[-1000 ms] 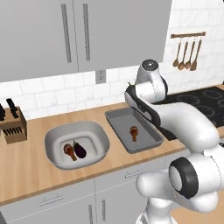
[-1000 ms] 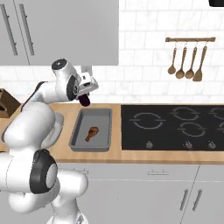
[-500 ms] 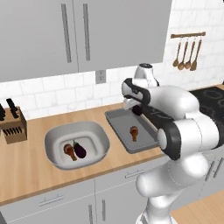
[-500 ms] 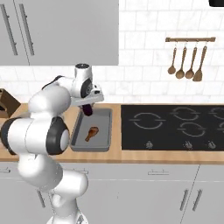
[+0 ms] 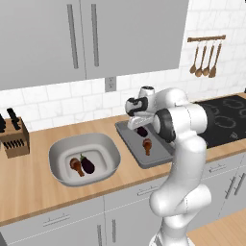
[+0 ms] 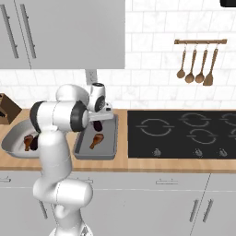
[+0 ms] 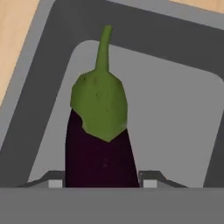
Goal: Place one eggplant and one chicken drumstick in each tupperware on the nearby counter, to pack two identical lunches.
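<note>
The counter [image 5: 43, 163] is stretched out under everything, and the two tupperware are parked on it: the light grey bowl-like tupperware [image 5: 108, 149] is off to one side of the gripper [image 5: 141, 126], away from the stovetop [image 6: 184, 133], with a drumstick [image 5: 75, 166] and an eggplant [image 5: 88, 165] already seen lying side by side inside, so that lunch looks sorted. The darker rectangular tupperware [image 6: 108, 150] is directly below the gripper, and a second drumstick [image 6: 96, 140] is lying on its floor, a bit nearer the robot than the fingers. The relation that counts: the tray's bare floor is straight beneath the held eggplant [image 7: 99, 131], so pretty much only a short drop is needed, judging by the hand view. That eggplant is clamped between the closed fingers around its dark purple body, with its long axis pointed away from the hand, green cap and stem leading, over the far inner corner of the tray. Whether it is touching the floor yet can't be told. The drop will probably be fine as long as it's not let go onto the drumstick.
</note>
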Motion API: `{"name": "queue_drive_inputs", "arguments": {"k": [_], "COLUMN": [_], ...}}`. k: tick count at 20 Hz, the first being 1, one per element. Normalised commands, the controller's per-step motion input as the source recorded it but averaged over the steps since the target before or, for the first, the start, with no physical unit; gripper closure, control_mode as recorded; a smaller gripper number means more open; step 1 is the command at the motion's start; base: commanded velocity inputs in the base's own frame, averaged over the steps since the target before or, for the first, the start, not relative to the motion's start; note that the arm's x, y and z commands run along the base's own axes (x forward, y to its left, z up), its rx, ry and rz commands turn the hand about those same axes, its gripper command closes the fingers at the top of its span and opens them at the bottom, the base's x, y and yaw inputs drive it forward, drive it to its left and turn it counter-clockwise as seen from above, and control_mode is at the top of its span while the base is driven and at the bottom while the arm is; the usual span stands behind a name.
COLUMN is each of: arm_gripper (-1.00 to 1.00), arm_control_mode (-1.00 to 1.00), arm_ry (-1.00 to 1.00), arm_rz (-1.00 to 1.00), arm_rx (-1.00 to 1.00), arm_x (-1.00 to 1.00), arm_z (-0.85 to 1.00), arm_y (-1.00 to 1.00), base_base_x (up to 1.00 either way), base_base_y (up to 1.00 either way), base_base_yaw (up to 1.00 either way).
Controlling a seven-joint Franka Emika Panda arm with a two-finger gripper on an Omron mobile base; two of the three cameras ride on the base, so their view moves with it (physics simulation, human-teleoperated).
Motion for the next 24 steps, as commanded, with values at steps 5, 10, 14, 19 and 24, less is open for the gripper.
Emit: {"name": "queue_drive_inputs", "arguments": {"k": [5,10,14,19,24], "arm_gripper": [-1.0,-1.0,-1.0,-1.0,-1.0], "arm_control_mode": [-1.0,-1.0,-1.0,-1.0,-1.0], "arm_ry": [0.13,-0.01,-0.1,-0.08,-0.46], "arm_rz": [-0.01,-0.02,-0.01,-0.03,-0.05], "arm_rx": [0.0,0.0,0.02,0.07,0.14], "arm_x": [0.77,-0.2,-0.94,-1.0,-1.0], "arm_z": [-0.63,-0.01,0.0,-0.01,0.28], "arm_y": [0.21,0.0,0.0,-0.23,-0.55], "base_base_x": [0.0,0.0,0.0,0.0,0.0], "base_base_y": [0.0,0.0,0.0,0.0,0.0], "base_base_yaw": [0.0,0.0,0.0,0.0,0.0]}}
